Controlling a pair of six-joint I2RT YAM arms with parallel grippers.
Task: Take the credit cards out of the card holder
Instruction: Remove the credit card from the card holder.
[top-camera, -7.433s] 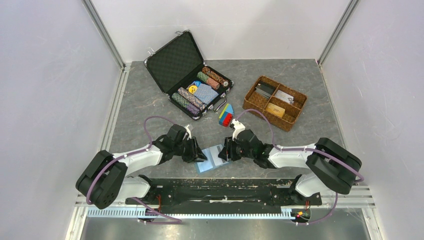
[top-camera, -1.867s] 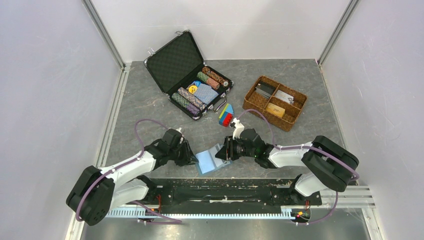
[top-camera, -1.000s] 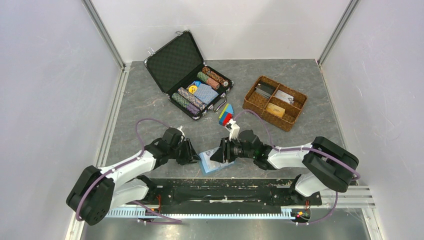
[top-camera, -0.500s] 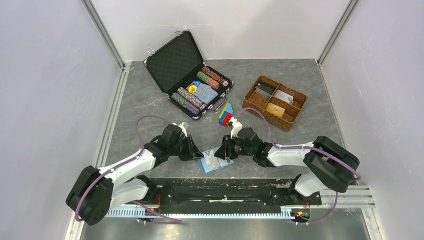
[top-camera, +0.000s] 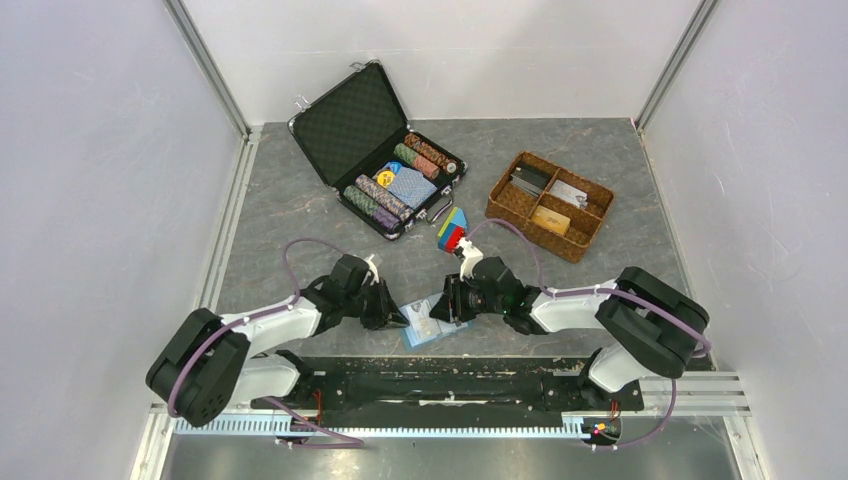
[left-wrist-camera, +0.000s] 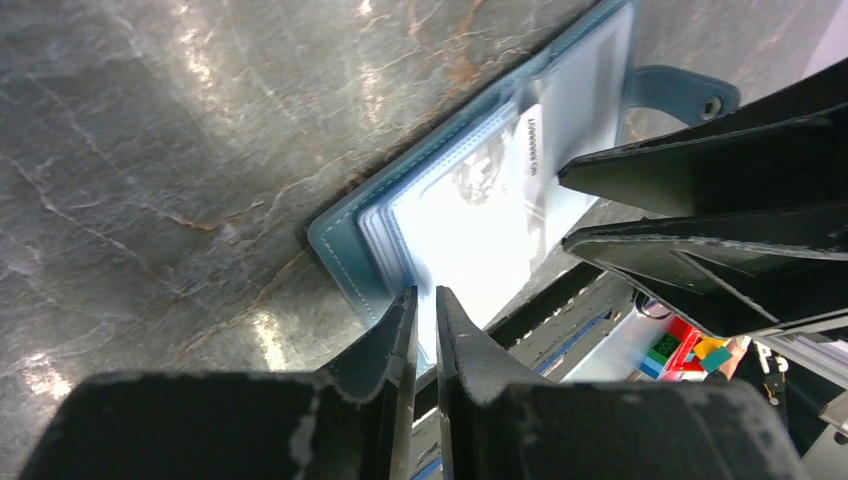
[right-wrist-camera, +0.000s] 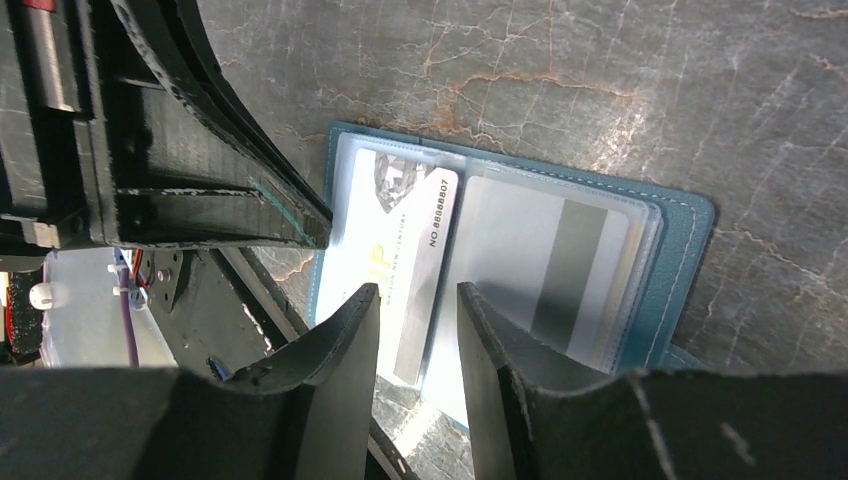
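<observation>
Jaws over stitched blue card holder (right-wrist-camera: 686, 232)

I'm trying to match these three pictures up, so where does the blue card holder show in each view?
Top external: the card holder lies low centre.
Left wrist: centre to upper right, lying open.
Right wrist: centre and right, lying open.
Shared landmark: the white numbered card in its sleeve, only a pale patch from above.

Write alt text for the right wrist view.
Blue card holder lying open on the grey table, a pale numbered card in one sleeve, a dark-striped card in the other. The right gripper hangs open over the pale card; the left gripper sits at the holder's edge.
</observation>
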